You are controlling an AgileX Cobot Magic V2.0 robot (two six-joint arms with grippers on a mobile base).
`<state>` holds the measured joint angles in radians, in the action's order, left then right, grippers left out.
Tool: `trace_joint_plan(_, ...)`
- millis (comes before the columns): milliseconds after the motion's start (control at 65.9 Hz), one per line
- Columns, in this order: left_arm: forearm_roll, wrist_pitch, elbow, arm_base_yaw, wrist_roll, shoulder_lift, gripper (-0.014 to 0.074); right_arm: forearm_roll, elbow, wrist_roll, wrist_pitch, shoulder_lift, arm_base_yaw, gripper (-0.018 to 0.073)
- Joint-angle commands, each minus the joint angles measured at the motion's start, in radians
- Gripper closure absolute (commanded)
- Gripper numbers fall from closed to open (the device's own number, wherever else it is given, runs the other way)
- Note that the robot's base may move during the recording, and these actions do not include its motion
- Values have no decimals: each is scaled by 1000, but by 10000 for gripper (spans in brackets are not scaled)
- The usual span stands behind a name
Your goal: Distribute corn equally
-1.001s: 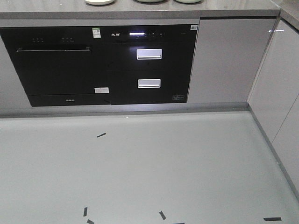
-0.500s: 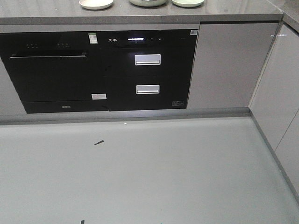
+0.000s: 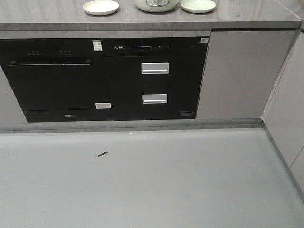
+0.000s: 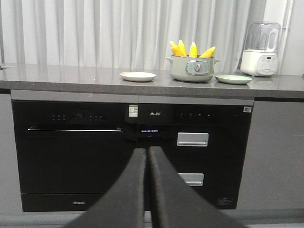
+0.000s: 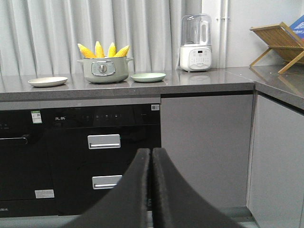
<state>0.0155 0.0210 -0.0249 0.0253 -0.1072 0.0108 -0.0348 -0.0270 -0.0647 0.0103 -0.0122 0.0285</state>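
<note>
Currently the corn (image 4: 192, 49) is stood upright in a pale green pot (image 4: 192, 70) on the countertop (image 4: 71, 80), flanked by a cream plate (image 4: 137, 76) and a green plate (image 4: 232, 79). The left gripper (image 4: 147, 151) and the right gripper (image 5: 151, 152) are each pressed together, nothing held, well apart from the pot.

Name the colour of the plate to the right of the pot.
Pale green; the plate shows best in the right wrist view.

I see bright yellow corn (image 4: 192, 49), a pale green pot (image 4: 192, 71), a cream plate (image 4: 137, 76), a mint plate (image 4: 233, 79), grey worktop (image 4: 71, 80); left tool (image 4: 147, 150) and right tool (image 5: 151, 151) black.
</note>
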Motion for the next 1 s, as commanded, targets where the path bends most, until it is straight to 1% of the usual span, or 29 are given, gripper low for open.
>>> trace_joint_plan(0, -6, -75, 17, 5, -12, 16, 603, -1, -8, 8, -75, -7, 8, 565)
trace_joint_plan(986, -6, -75, 17, 5, -12, 16, 603, -1, -8, 8, -75, -7, 8, 565)
